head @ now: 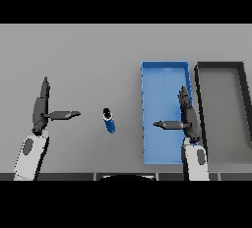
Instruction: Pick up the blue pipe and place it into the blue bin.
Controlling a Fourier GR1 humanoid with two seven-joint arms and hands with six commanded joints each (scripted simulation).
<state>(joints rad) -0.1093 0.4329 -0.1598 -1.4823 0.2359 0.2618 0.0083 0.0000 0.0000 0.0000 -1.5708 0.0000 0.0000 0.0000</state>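
Nothing of the job looks done yet, I think: the pipe is on the table, not in the bin, so pick-up, carry and drop are all left. Biggest thing is the grey table [88, 55], flat, smooth, plain, no marks on it. Next is the dark bin [199, 104] on the far right side, a long box w/ thin black walls and a grey floor, nothing inside it that I can see. Just beside it, to its left, is the blue bin [162, 72], also a long box, bright blue all over, thin walls, flat floor, looks like hard plastic; no pipe in it. The right hand [185, 119] hangs over the blue bin's right part, fingers straight and pointing away from the robot, thumb sticking out to the left, so it is loose & holds nothing. The left hand [40, 111] is over the table on the left side, same pose, fingers straight, thumb out to the right, holding nothing. Both hands are dark and look hard, on white and grey arms. Smallest is the blue pipe [109, 121], a short round tube, smooth, blue w/ a dark end facing up. It sits on the table between the 2 hands, nearer the left thumb tip, apart from both hands, and left of the blue bin, not touching it.
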